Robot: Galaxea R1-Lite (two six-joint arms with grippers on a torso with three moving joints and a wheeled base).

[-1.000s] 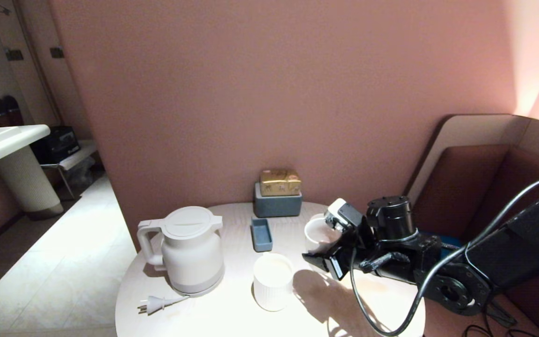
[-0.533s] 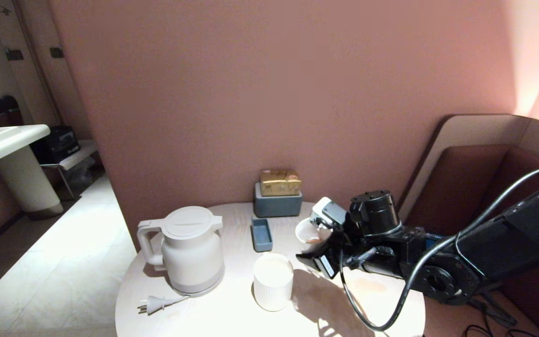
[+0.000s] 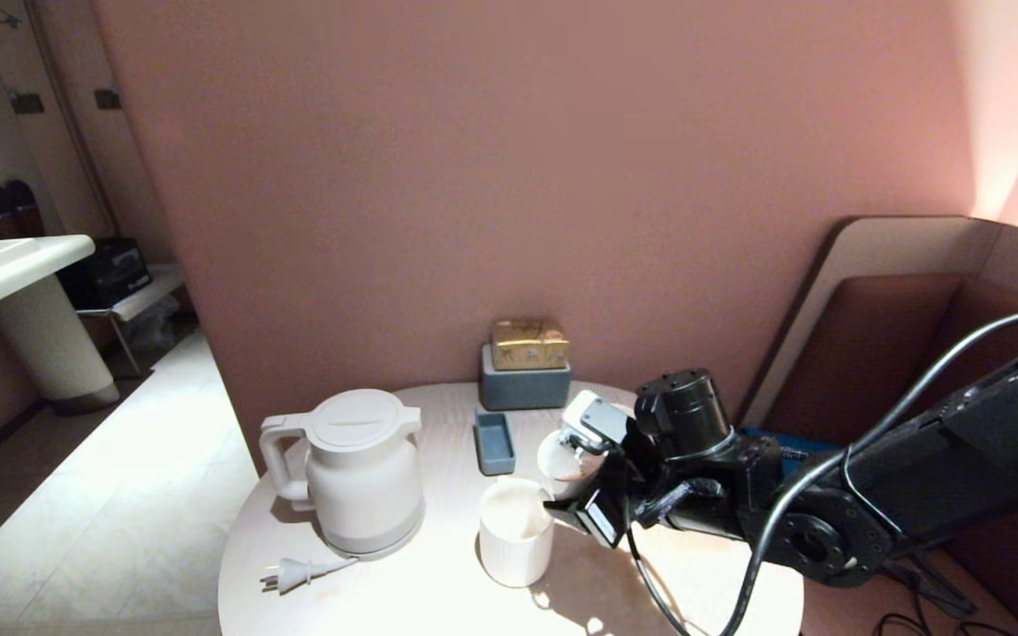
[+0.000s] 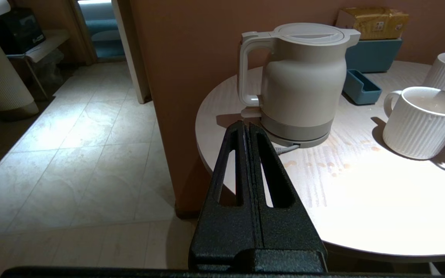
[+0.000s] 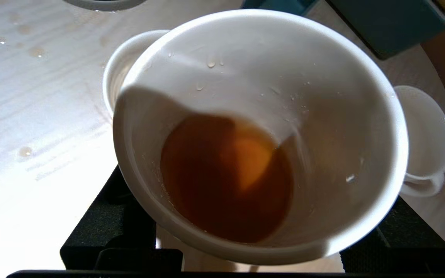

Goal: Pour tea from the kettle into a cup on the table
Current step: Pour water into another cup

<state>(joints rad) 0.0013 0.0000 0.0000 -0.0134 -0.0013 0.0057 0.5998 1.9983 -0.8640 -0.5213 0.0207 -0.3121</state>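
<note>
The white kettle (image 3: 359, 477) stands upright with its lid shut on the left of the round pale table (image 3: 403, 601). My right gripper (image 3: 573, 481) is shut on a wide white handleless cup (image 3: 560, 455) and holds it off the table, just behind the ribbed mug (image 3: 516, 530). Reddish-orange tea (image 5: 226, 177) lies shallow in the bottom of this held cup (image 5: 323, 96). The smallest white cup (image 5: 425, 143) stands empty on the table beyond it, mostly hidden by the wrist in the head view. My left gripper (image 4: 247, 127) is shut and empty off the table's edge, near the kettle (image 4: 299, 77) handle.
A small blue tray (image 3: 494, 442) and a grey-blue box (image 3: 525, 387) with a gold packet stand at the back of the table. The kettle's plug (image 3: 297, 574) lies at the front left. Tea drops (image 4: 323, 164) spot the tabletop. A padded bench (image 3: 915, 291) is on the right.
My right gripper has carried the held cup leftward and nearer, from beside the small cup to right behind the ribbed mug. The kettle and mug have not moved.
</note>
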